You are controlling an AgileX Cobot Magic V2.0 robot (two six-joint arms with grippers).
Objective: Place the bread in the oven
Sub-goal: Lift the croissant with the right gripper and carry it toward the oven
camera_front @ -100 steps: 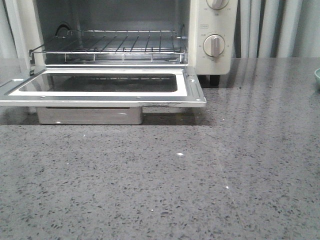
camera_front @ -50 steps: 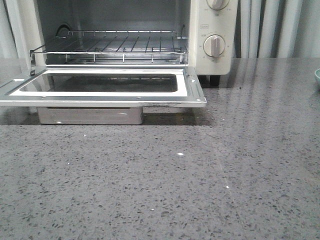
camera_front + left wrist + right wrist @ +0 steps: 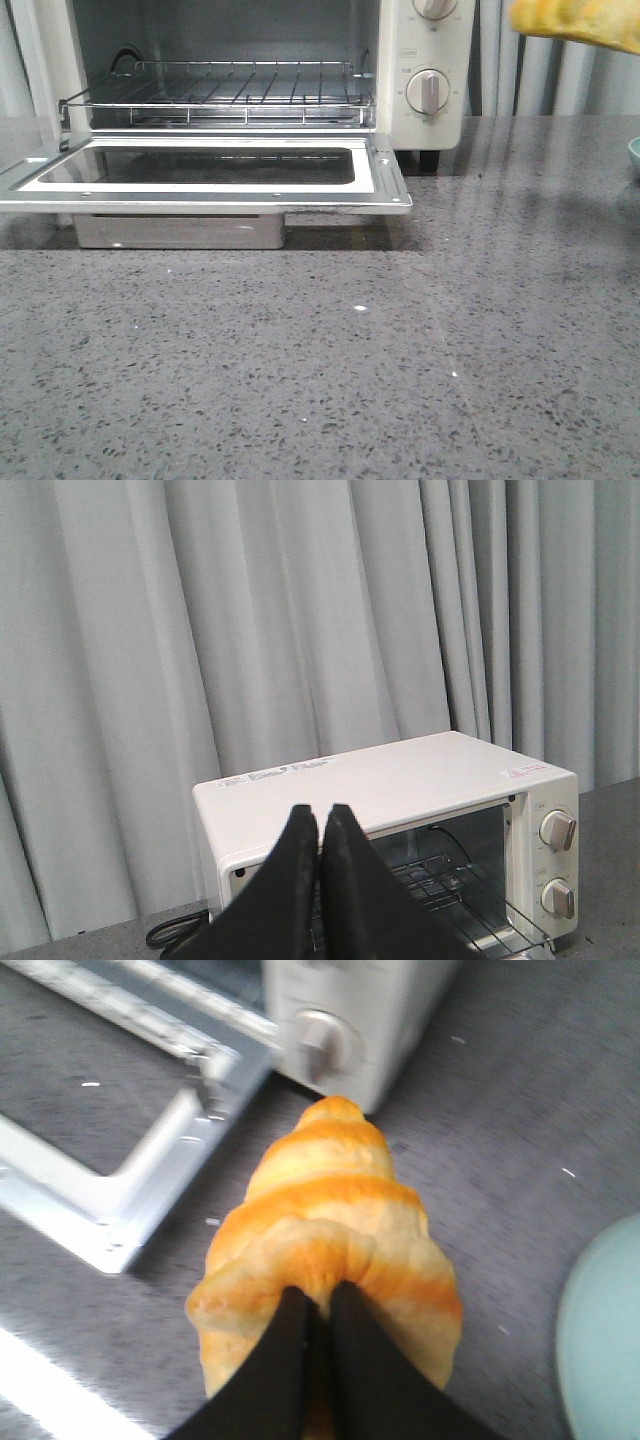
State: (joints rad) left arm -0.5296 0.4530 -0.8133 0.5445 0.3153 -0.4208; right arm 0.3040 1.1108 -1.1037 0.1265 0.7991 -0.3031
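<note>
The cream-white oven [image 3: 425,70] stands at the back left with its glass door [image 3: 200,170] folded down flat and the wire rack [image 3: 220,95] bare inside. It also shows in the left wrist view [image 3: 400,780] and the right wrist view [image 3: 350,1020]. My right gripper [image 3: 318,1295] is shut on the golden-brown bread [image 3: 330,1230] and holds it in the air to the right of the oven, tapered end toward the knobs. The bread's edge shows at the top right of the front view [image 3: 580,20]. My left gripper [image 3: 320,815] is shut and empty, high up beside the oven.
The oven stands on a grey speckled counter [image 3: 350,360]. A pale green dish [image 3: 605,1340] sits at the counter's right edge, seen in the front view [image 3: 634,155] too. A black power cord [image 3: 175,930] lies behind the oven. Grey curtains [image 3: 250,630] hang behind.
The bread has come into the front view at the top right corner. It was out of view in both earlier frames. The oven, door and rack have not moved.
</note>
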